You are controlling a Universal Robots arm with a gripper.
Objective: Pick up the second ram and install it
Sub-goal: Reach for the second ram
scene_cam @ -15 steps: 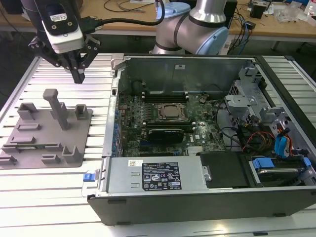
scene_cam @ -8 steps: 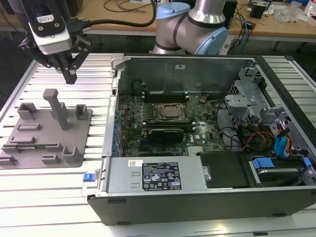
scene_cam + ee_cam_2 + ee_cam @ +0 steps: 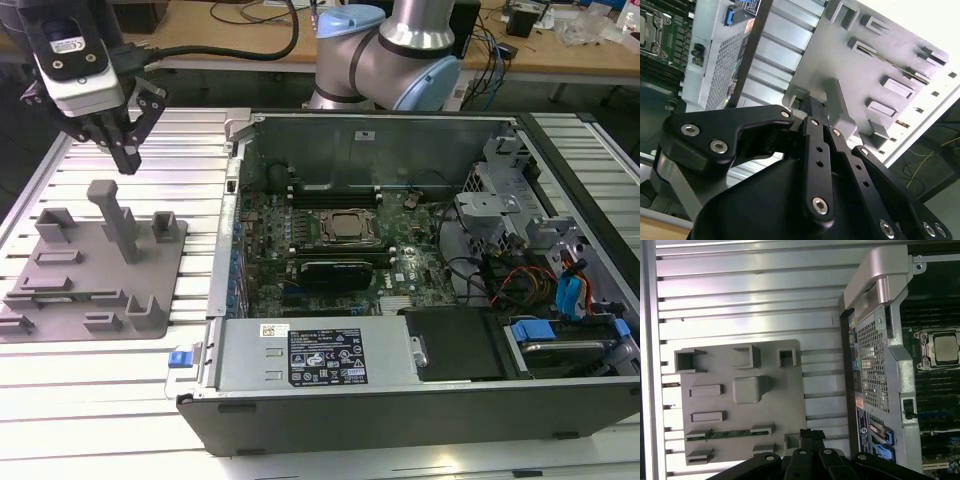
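The second ram [image 3: 730, 434] is a thin green stick lying in a long slot of the grey fixture plate [image 3: 785, 400], seen in the first wrist view. My gripper [image 3: 128, 160] hangs above the ribbed table at the exterior view's left, over the far side of the fixture plate [image 3: 100, 290], well above it. Its black fingers [image 3: 812, 436] are pressed together with nothing between them. In the second wrist view the gripper [image 3: 812, 107] points down at the plate [image 3: 840, 65] near its tall post. The ram lies apart from the fingertips.
An open computer case [image 3: 400, 390] stands to the exterior view's right of the plate, with its motherboard and processor socket [image 3: 347, 228] exposed. A tall grey post [image 3: 115, 215] rises from the plate. The arm's base [image 3: 400, 50] stands behind the case.
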